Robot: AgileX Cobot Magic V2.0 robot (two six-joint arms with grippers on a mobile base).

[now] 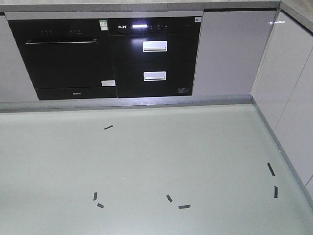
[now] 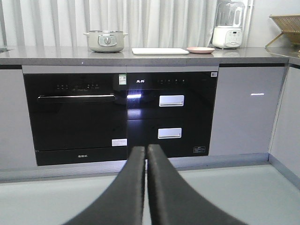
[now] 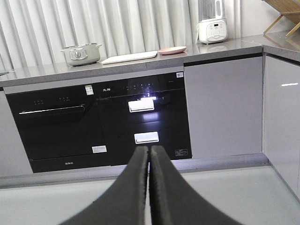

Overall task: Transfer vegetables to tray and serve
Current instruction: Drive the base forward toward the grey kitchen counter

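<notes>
Pale grey-green flooring (image 1: pixel 146 166) fills the front view, dotted with short strips of black tape (image 1: pixel 184 206), and it runs up to a wall of kitchen units. We see a black built-in oven (image 1: pixel 63 58) on the left, a black two-drawer appliance (image 1: pixel 154 58) with white handles just beside it, and glossy white cabinet doors (image 1: pixel 227 54) to the right. From the wrist views a grey countertop (image 2: pixel 243 55) runs along the top of these units, with white curtains (image 2: pixel 154 18) hanging behind it. On that counter the tray (image 2: pixel 160 50) lies flat between a lidded pale pot (image 2: pixel 106 41) on its left and a pink plate (image 2: pixel 200 49) just beside its right end. We cannot tell from this distance whether anything lies on the plate. Further right stand a white blender-like appliance (image 2: pixel 228 26) and a wooden rack (image 2: pixel 286 23). The left gripper (image 2: pixel 145 148) is well apart from the counter, its dark fingers (image 2: pixel 133 187) pressed together with nothing between them. The right gripper (image 3: pixel 149 149) is likewise clenched on nothing, its fingers (image 3: pixel 164 187) meeting at the tips.
</notes>
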